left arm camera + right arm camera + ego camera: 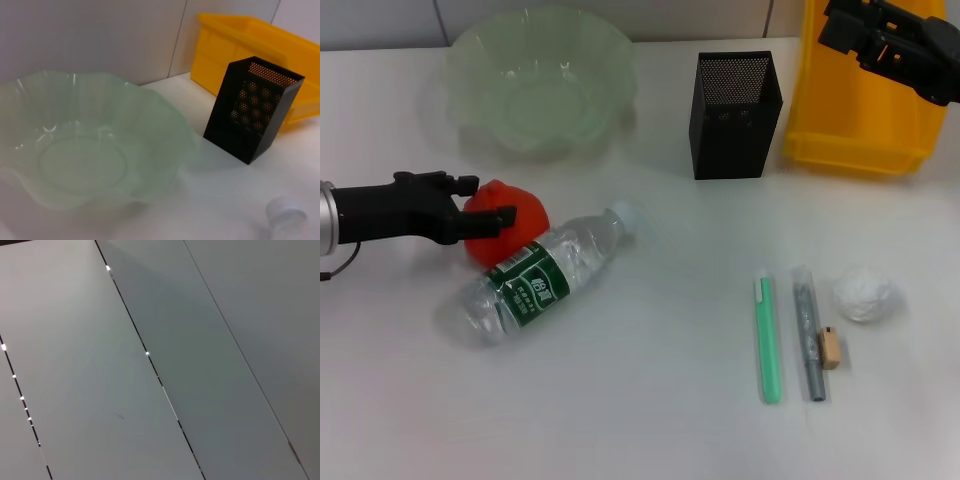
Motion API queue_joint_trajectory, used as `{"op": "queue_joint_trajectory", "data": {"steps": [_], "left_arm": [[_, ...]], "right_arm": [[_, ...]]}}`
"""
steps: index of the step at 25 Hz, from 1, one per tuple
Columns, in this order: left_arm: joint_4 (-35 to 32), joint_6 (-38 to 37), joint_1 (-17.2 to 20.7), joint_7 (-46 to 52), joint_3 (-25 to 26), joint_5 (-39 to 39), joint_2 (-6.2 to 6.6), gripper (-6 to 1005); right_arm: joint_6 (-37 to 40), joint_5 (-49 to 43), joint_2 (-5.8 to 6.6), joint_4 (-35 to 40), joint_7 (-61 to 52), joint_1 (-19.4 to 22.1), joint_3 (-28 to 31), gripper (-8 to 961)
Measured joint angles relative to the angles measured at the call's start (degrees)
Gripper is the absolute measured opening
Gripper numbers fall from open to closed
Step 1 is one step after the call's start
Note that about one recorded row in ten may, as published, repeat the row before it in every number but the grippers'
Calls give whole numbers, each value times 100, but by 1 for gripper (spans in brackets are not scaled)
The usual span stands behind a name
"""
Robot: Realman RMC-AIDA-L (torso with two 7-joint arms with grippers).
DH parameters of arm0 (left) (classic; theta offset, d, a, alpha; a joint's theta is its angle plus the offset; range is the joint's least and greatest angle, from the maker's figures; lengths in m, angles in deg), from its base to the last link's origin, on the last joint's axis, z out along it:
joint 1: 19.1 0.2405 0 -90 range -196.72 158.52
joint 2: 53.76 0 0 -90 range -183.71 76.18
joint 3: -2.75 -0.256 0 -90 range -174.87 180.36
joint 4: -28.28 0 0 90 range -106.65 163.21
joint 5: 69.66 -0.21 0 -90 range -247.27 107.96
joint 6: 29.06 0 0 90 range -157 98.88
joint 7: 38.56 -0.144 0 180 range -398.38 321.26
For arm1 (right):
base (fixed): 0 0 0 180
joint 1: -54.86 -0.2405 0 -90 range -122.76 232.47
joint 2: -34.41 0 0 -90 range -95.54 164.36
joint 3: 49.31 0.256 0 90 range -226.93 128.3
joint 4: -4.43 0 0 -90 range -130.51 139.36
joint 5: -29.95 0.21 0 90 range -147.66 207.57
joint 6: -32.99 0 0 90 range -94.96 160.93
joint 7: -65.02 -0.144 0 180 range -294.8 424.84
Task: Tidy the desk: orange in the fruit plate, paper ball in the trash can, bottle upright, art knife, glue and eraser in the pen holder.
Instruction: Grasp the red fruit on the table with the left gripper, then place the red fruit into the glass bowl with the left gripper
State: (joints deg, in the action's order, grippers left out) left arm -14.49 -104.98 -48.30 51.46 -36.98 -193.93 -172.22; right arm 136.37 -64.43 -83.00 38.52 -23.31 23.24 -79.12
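The orange (520, 232) rests on the table beside the bottle (535, 280), which lies on its side with its white cap (628, 215) (285, 215) pointing at the pen holder (735, 125) (250, 115). My left gripper (482, 202) reaches in from the left, its fingers open at the orange's left side. The fruit plate (460, 60) (170, 115) stands behind it. The paper ball (866, 294), the eraser (831, 347), a green stick (769, 340) and a grey stick (807, 335) lie at the front right. My right gripper (842, 28) hangs over the trash can (860, 115) (235, 55).
The right wrist view shows only grey wall panels. The trash can stands right next to the pen holder at the back right. The eraser touches the grey stick. Bare table lies at the front left and between the bottle and the sticks.
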Motion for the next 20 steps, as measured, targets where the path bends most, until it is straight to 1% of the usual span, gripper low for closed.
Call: {"op": "queue_joint_trajectory", "data": {"steps": [3, 9, 14, 18, 20], "left_arm": [[69, 59, -22, -6, -46, 2, 1, 786], [90, 280, -25, 44, -245, -3, 9, 698], [61, 326, -9, 12, -255, 29, 16, 625], [50, 312, -3, 5, -237, 35, 23, 428], [-89, 119, -1, 41, -206, 39, 43, 348]], "right_arm": [[-16, 0, -1, -1, -1, -1, 11, 815], [-74, 4, 28, -206, -1, -3, 41, 815], [-74, 8, 32, -223, 4, -2, 46, 814], [-74, 8, 39, -227, 13, 5, 58, 814], [-74, 9, 43, -228, 28, 35, 127, 814]]}}
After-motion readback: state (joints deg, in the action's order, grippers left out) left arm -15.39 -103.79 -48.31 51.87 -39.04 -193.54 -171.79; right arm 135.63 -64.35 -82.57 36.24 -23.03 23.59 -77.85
